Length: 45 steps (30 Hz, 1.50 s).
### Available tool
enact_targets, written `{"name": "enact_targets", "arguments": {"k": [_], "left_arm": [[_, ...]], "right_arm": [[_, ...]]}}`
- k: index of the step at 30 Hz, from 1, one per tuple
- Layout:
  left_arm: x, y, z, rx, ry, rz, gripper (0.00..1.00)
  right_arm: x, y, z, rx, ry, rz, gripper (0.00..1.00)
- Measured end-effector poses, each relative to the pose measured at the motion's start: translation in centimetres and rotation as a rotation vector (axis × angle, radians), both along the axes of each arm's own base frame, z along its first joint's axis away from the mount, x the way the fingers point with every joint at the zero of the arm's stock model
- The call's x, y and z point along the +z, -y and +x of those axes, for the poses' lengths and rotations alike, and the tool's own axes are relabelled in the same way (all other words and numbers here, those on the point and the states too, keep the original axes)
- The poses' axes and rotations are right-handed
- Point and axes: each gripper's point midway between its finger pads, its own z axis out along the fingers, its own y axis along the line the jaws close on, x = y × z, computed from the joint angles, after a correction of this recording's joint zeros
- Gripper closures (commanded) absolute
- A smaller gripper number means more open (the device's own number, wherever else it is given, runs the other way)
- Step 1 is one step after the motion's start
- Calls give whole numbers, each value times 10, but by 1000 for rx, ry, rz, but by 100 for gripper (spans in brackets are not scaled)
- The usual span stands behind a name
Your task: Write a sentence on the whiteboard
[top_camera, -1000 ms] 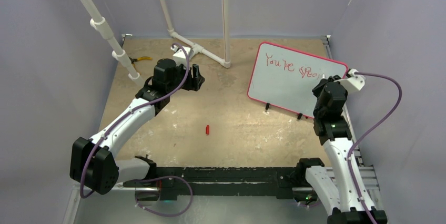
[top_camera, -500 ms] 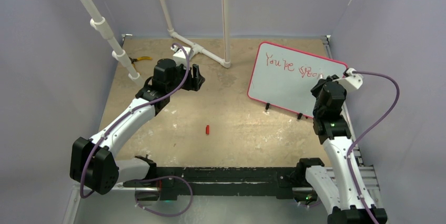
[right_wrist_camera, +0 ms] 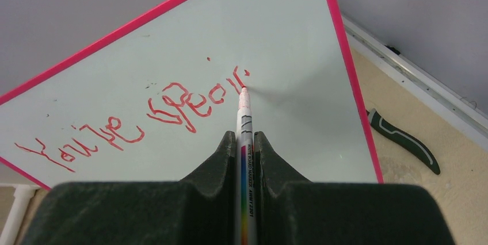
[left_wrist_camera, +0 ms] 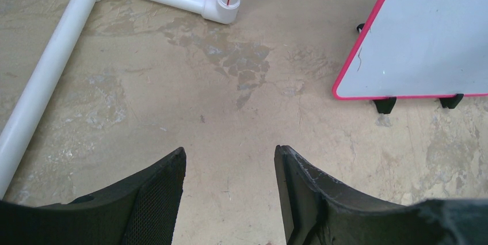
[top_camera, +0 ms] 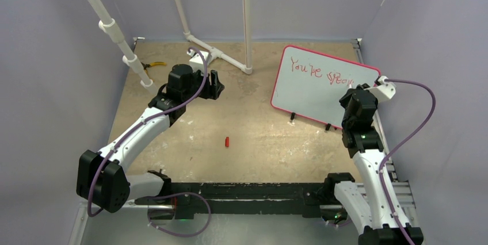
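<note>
Pinched in the right pincer [right_wrist_camera: 246, 136], with both fingers pressed together on the barrel: a marker [right_wrist_camera: 244, 118], its red tip pointing up and away, right at the last stroke of the writing and, as far as visible, touching the surface. Around the tip, the sentence [right_wrist_camera: 172, 107] in thin red letters, about "You're speci", so judged as not yet complete. All of this on the upper part of the whiteboard [right_wrist_camera: 276, 38], leaning back on small black feet [left_wrist_camera: 384, 104] at the far right of the worktop [top_camera: 259, 136], near the right wall. Farther out, well apart from the board, the left pincer [left_wrist_camera: 230, 153], spread and with nothing between its fingers, above bare worktop beside white pipes [left_wrist_camera: 52, 72]. Also a small red cap [top_camera: 227, 141], alone in the middle of the worktop. Possible troubles from here: pushing the board backward or making it slide by too much pressure from the tip, with no support from the other pincer; running out of white space before the pink frame [right_wrist_camera: 343, 55] at the right, with several letters left to write; breaking the line through a tip lifted too early or a marker slipping in the grip.
</note>
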Motion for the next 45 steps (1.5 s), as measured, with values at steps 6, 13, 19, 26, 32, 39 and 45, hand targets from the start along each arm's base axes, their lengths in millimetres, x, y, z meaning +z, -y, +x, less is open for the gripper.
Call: {"name": "enact_targets", "arguments": {"k": [6, 13, 19, 26, 32, 39, 45], "left_arm": [[0, 0, 0, -1, 0, 0, 43], [0, 0, 0, -1, 0, 0, 43], [0, 0, 0, -1, 0, -1, 43], [0, 0, 0, -1, 0, 0, 43], [0, 0, 0, -1, 0, 0, 43], [0, 0, 0, -1, 0, 0, 43], [0, 0, 0, -1, 0, 0, 43]], "right_arm": [[0, 0, -2, -3, 1, 2, 100], [0, 1, -3, -4, -2, 1, 100], [0, 1, -3, -7, -2, 0, 100], [9, 2, -2, -14, 15, -4, 100], [15, 4, -1, -24, 26, -7, 100], [15, 5, -1, -27, 27, -8, 100], [15, 5, -1, -27, 27, -7, 100]]}}
